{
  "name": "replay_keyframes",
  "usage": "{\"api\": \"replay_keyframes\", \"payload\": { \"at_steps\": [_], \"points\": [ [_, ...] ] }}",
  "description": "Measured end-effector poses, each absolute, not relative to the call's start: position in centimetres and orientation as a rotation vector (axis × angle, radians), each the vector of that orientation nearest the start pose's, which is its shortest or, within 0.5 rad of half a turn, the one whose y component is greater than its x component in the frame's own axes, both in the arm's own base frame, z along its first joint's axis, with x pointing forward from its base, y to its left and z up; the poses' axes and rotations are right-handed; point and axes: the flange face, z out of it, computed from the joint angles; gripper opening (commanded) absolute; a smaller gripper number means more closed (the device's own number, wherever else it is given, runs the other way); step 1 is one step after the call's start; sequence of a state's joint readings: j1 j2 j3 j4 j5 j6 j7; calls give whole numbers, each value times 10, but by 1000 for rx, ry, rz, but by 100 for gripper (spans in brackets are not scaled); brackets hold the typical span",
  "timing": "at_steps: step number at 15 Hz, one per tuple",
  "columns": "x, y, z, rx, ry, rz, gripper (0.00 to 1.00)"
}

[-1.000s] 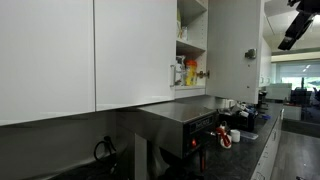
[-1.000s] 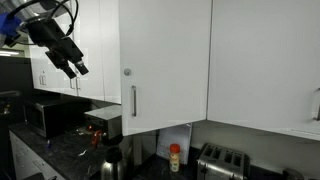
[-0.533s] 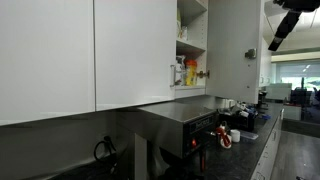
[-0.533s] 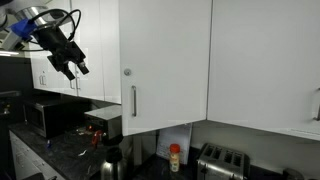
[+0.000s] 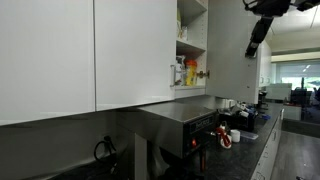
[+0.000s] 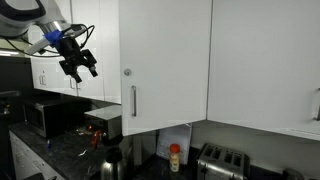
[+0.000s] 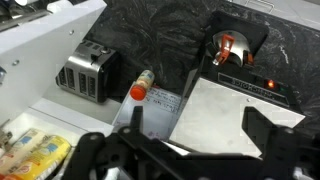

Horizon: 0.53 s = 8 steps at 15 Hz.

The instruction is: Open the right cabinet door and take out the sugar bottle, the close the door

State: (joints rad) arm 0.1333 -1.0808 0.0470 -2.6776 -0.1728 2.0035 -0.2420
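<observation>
Arm raised to upper-cabinet height, with my gripper (image 6: 82, 72) hanging in open air and angled downward. Its fingers are spread wide and hold nothing; in the wrist view they show as two dark blurred shapes at the bottom edge, well apart. The gripper sits just off the free edge of the right cabinet door (image 6: 165, 65), near it but not touching, level with the door's upper half. That door stands swung out from the cabinet. Its slim bar handle (image 6: 133, 100) shows in an exterior view, and its other face (image 5: 232, 50) shows in an exterior view, with my gripper (image 5: 252, 50) at its outer edge.

The sugar bottle (image 5: 179, 72) stands upright on a shelf inside the opened cabinet, just beside a yellow bottle (image 5: 190, 73) and well apart from my fingers. It is too small to make out further. The wider white door (image 5: 135, 50) next to the opening is shut.

Below me on the dark counter (image 7: 170, 40), the wrist view shows a toaster (image 7: 85, 72), a red-capped bottle (image 7: 140, 88) and a coffee machine (image 7: 240, 50).
</observation>
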Motion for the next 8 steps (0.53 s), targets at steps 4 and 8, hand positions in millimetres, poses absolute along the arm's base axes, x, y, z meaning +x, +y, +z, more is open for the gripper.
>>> {"api": "replay_keyframes", "payload": {
  "at_steps": [4, 8],
  "points": [
    [307, 56, 562, -3185, -791, -705, 100],
    [349, 63, 552, -3153, -800, -750, 100]
  ]
}}
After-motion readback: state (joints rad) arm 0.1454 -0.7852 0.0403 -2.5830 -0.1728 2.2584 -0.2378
